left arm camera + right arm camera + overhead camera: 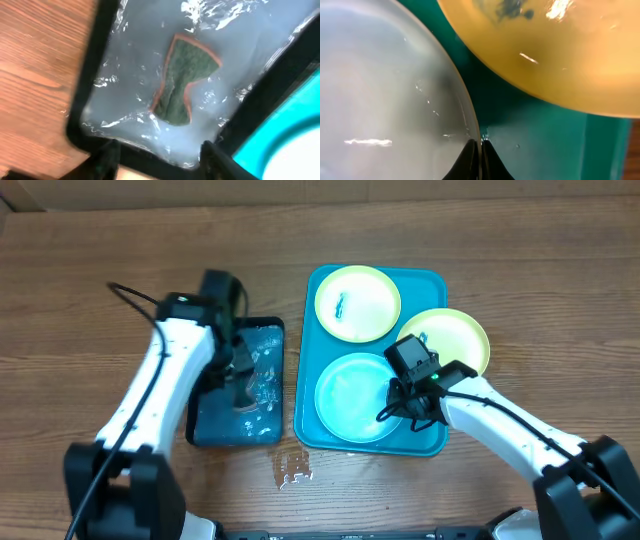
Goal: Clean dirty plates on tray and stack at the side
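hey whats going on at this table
Plate cleaning is under way. The left gripper hangs open over a green scouring sponge in the small black-edged tray. The right gripper seems pinched on the rim of the teal-rimmed round plate in the large teal plastic tray, beside two smeared lime-green plates. None is stacked yet.

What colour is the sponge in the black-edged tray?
The sponge is dark green, edged orange; best in left wrist view.
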Robot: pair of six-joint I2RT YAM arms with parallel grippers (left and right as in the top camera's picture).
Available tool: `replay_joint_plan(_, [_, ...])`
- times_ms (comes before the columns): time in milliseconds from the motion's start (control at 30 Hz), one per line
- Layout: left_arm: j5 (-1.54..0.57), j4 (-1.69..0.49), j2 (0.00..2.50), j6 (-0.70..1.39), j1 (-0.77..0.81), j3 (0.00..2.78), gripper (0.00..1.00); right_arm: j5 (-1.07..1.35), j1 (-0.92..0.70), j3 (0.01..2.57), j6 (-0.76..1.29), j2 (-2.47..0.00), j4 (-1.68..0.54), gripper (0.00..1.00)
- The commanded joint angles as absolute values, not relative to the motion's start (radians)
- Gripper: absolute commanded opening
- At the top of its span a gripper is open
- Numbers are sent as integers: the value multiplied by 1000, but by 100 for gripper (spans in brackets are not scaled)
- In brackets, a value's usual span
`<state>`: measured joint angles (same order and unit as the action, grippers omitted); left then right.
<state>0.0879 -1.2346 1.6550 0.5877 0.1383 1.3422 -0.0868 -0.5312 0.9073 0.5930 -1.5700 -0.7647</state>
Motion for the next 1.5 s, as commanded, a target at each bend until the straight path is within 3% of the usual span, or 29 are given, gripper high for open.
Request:
replay_joint_plan(0, [48,-1320,1501,553,73,1528,65,-147,-587,1100,450,-1477,-810,4])
replay_joint_plan(133, [-13,-1412,1354,553,-7,1722,87,-237,-697,1282,384,-1472,-799,4])
replay_joint_plan(233, [-27,-1416,1230,553,-13,1763,100,-418,-832,1291,384,-1487,-641,4])
replay_joint_plan(533, [-26,-1457,1137,553,-13,1763,100,-839,-1045,1291,370,-1694,-417,4])
replay_joint_plan(867, [-27,-1485,1214,553,-13,1763,100,-1256,-1235,1291,88,-1710,-291,4])
replay_joint_plan(1000, [-34,-1529,1218,555,-15,1775,100,-1264,-1258,1291,73,-1710,-286,4])
replay_joint_plan(1233, [250,-1529,1035,726,-15,1788,100,-1334,-1275,1291,73,-1710,-288,4])
replay_joint_plan(1467, [277,-1549,1007,725,-15,1788,100,-1335,-1282,1291,43,-1710,-284,4])
